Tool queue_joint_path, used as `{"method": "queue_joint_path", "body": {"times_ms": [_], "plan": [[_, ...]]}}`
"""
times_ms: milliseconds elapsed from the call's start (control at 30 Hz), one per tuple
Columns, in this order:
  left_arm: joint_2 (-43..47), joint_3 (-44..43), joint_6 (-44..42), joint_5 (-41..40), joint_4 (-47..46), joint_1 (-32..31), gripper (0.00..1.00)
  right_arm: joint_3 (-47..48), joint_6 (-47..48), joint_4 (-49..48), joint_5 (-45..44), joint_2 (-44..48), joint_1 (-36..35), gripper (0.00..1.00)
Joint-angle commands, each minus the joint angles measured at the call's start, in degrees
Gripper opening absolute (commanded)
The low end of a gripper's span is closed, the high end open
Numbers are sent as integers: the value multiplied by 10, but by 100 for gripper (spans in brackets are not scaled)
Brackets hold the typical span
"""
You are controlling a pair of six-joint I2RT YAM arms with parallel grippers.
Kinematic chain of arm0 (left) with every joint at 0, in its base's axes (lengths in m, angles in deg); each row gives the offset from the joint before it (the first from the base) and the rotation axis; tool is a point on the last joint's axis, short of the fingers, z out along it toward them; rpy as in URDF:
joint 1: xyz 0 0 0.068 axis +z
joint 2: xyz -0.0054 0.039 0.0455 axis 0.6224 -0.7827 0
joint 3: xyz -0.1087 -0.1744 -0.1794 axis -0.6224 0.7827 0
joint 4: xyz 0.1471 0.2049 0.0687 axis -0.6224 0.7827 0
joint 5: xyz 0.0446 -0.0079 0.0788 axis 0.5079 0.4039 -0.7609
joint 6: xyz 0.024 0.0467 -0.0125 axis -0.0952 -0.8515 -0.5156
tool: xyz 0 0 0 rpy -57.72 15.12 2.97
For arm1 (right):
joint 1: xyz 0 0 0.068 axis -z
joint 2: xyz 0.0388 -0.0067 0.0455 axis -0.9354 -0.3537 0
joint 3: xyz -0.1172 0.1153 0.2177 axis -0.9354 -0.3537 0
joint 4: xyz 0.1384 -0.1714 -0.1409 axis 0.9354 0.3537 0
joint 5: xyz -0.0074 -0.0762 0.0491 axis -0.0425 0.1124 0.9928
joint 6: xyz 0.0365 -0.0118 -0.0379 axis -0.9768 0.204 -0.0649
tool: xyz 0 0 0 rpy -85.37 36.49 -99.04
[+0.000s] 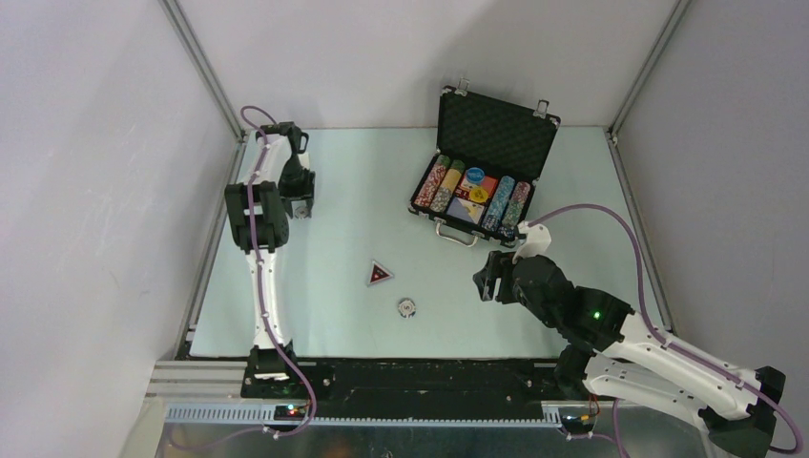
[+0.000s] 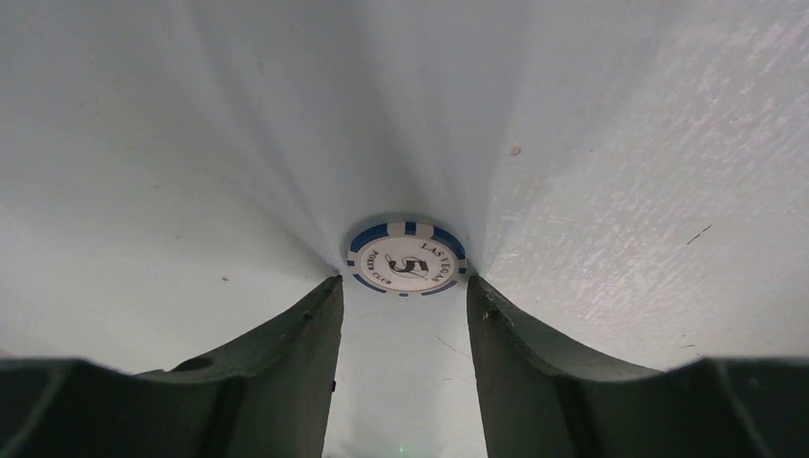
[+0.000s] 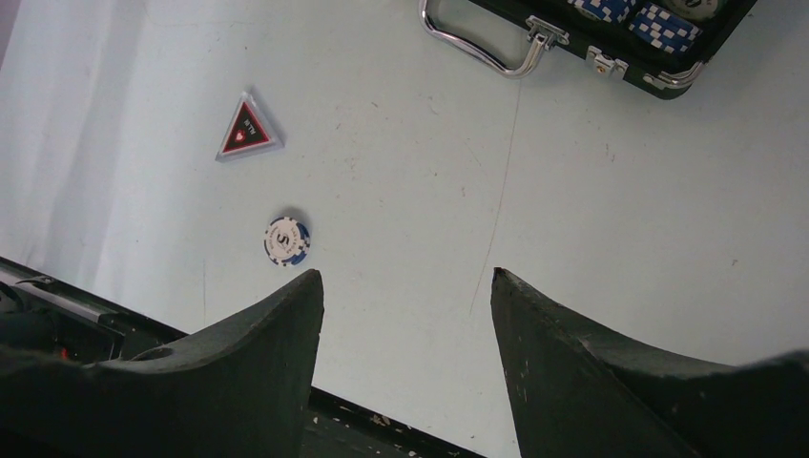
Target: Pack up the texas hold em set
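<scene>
Counter (image 3: 591, 219): matt, pale, smooth w/ fine scratches. Case handle (image 3: 477, 52): polished chrome metal, v. glossy. Lid lining (image 1: 496, 134): black, dimpled, foam-like. Right fingers (image 3: 258, 363): matt black plastic, slightly grainy. Chip (image 2: 406, 260): smooth, printed face. Triangular piece (image 3: 246, 129): glossy, clear-edged plastic.

The open briefcase (image 1: 501, 134) sits on the table (image 1: 363, 181), upper right of the top view, with rows of chips (image 1: 441, 184) in it. Near the middle lies the triangular piece (image 1: 380, 275), a poker chip (image 1: 407, 307) just below and right of it. Another chip (image 2: 406, 259) lies mid-frame in the left wrist view.
</scene>
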Motion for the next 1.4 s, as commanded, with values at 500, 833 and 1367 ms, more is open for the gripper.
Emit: {"method": "queue_joint_path", "body": {"times_ms": [500, 833, 1367], "plan": [[12, 8, -17, -30, -37, -6, 51, -3, 3, -9, 5, 11, 4, 69], [20, 5, -25, 18, -37, 12, 52, -4, 9, -4, 7, 13, 11, 69], [26, -7, -12, 86, -35, 1, 52, -6, 11, -10, 15, 8, 16, 70]]}}
